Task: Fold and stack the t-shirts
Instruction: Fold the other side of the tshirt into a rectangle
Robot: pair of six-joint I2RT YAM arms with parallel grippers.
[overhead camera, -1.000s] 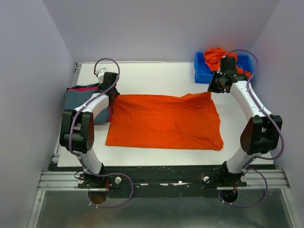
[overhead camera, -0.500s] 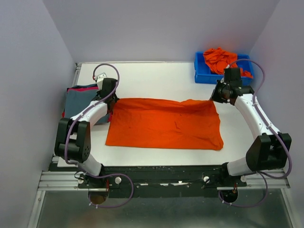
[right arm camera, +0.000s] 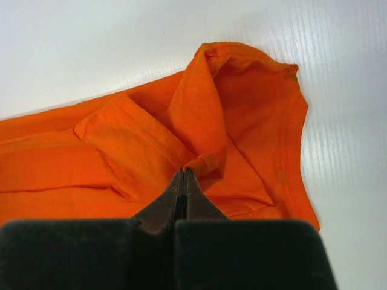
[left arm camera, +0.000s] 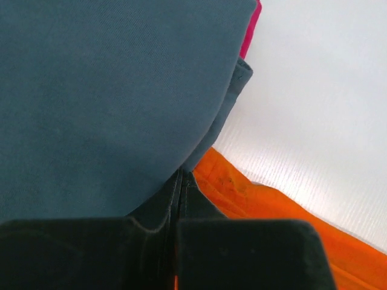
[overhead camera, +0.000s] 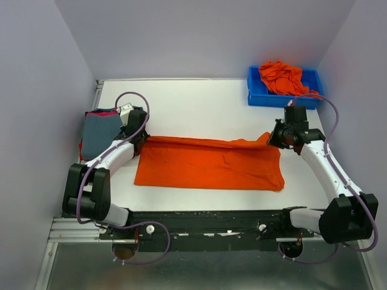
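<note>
A bright orange t-shirt point(overhead camera: 208, 164) lies spread across the middle of the table, its far edge lifted and drawn over toward the near side. My left gripper point(overhead camera: 140, 138) is shut on the shirt's far left corner, and a sliver of orange shows between the jaws at my left gripper point(left arm camera: 182, 175). My right gripper point(overhead camera: 270, 140) is shut on the far right corner. In the right wrist view my right gripper point(right arm camera: 184, 172) pinches a small fold of the orange t-shirt point(right arm camera: 242, 121). A folded grey-blue t-shirt point(overhead camera: 100, 134) lies on a red-pink one point(overhead camera: 107, 113) at the left.
A blue plastic bin point(overhead camera: 266, 101) at the back right holds several crumpled orange shirts point(overhead camera: 281, 77). The grey-blue t-shirt point(left arm camera: 109, 90) lies right beside the left fingers. White table point(overhead camera: 199, 103) stretches behind the shirt. Walls close in on both sides.
Both grippers have moved toward the near edge, pulling the orange shirt's far edge with them. The shirt now looks narrower from front to back.
</note>
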